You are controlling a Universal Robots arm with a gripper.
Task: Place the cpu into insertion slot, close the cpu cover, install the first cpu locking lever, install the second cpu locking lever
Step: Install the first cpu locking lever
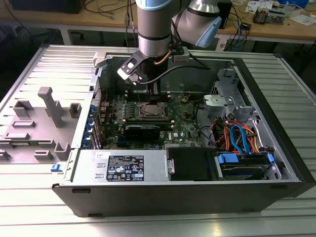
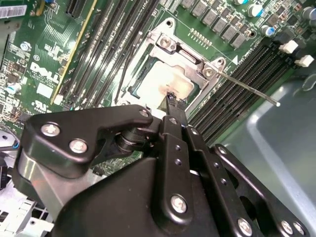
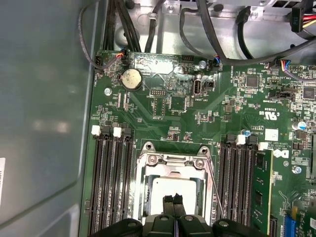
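The cpu (image 3: 174, 186) lies in the insertion slot (image 1: 150, 110) on the green motherboard, its pale metal top showing (image 2: 160, 81). The silver cpu cover (image 3: 173, 160) lies flat around it, its window framing the chip (image 2: 190, 55). A thin metal locking lever (image 2: 247, 90) sticks out free from a corner of the socket, and another runs along the socket's side (image 3: 211, 180). My gripper (image 3: 173, 199) hangs straight over the chip, black fingers shut together with nothing between them, tips just at the chip's surface (image 2: 170, 98).
Long black memory slots (image 3: 111, 187) flank the socket on both sides. The computer case wall (image 3: 44, 108) stands close on one side. Cable bundles (image 1: 237, 136) and a drive cage fill the exterior view's right. A grey fixture (image 1: 47, 106) sits outside the case.
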